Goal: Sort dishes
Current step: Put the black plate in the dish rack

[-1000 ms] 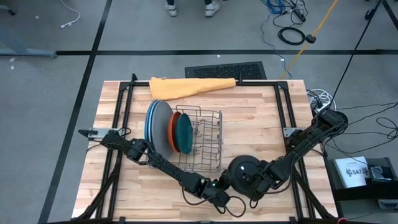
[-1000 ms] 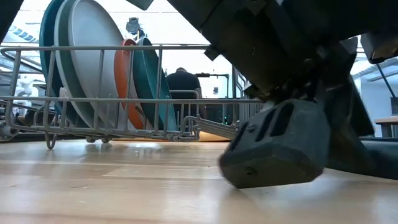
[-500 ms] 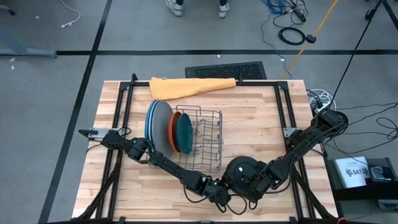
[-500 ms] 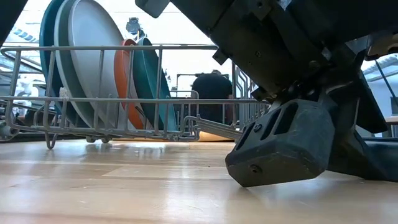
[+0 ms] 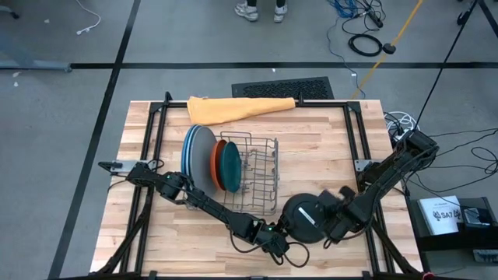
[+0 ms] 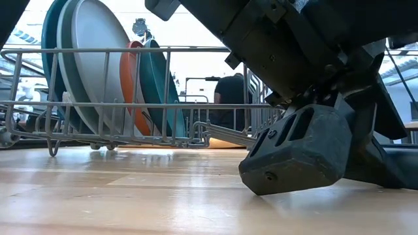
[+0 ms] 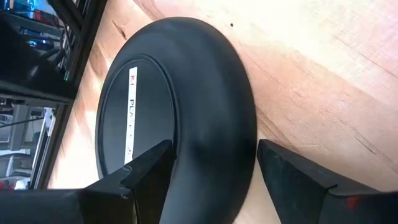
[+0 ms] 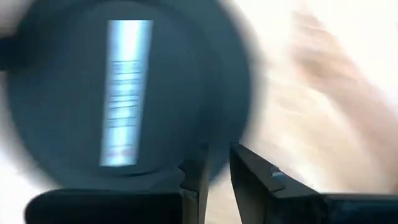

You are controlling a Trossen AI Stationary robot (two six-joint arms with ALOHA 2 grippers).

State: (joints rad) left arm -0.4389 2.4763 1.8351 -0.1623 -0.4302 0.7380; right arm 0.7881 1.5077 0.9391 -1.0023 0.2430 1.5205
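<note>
A black plate [image 5: 303,219] lies face down on the table near the front edge, a white stripe on its underside [image 7: 132,112]. My left gripper [image 5: 274,241] is at its near-left rim, open, with the rim between its fingers [image 7: 213,146]. My right gripper [image 5: 333,222] is shut at the plate's right side, its tips over the plate's edge [image 8: 216,155]. Large blue and grey plates [image 5: 194,155], an orange plate [image 5: 215,165] and a teal plate [image 5: 230,166] stand on edge in the wire rack [image 5: 261,183]. My left gripper has one finger [image 7: 149,171] over the black plate's underside and the other [image 7: 289,177] over the bare table beside the rim [image 7: 239,143]. It comes slanting down from the left. I cannot tell whether either finger touches the plate.
A folded orange cloth [image 5: 237,107] lies at the table's far edge behind the rack. Bare wood lies to the right of the rack and along the front. A person's feet [image 5: 261,9] show beyond the table, and a person [image 6: 228,98] shows behind the rack in the low view.
My right gripper has drawn back from over the black plate toward the table's right edge and has risen a little. The plate's top now shows almost whole in the high view.
</note>
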